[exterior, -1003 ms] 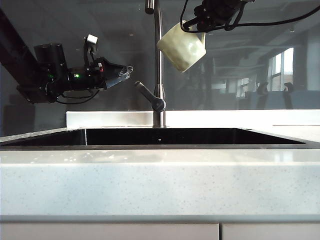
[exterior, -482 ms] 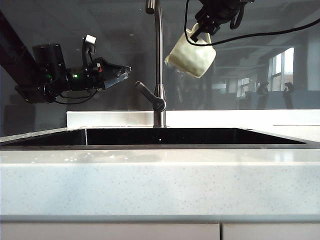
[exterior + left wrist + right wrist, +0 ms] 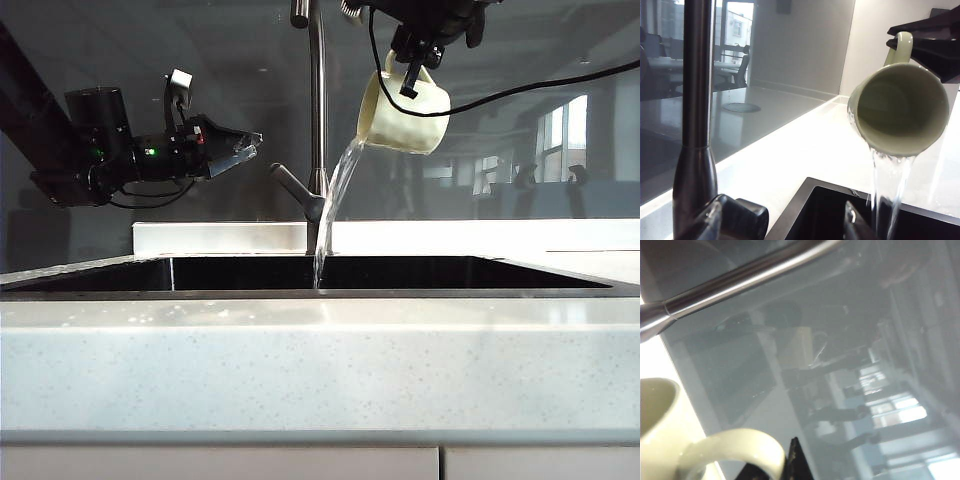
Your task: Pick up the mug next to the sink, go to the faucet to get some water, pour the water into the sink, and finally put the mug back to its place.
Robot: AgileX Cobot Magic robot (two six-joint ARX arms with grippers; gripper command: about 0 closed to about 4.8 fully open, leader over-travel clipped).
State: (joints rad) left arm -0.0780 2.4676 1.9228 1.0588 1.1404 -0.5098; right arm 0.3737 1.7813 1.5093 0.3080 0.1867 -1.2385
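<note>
- While tipped mouth-down to the left, the mug (image 3: 403,113) hangs high above the sink (image 3: 320,275), just right of the faucet (image 3: 317,120).
- Water stream (image 3: 333,210) falls from its rim into the basin.
- Right gripper (image 3: 415,45) clamps the mug's handle (image 3: 735,447).
- Left gripper (image 3: 240,148), jaws parted and empty, hovers left of the faucet's lever (image 3: 298,192).
</note>
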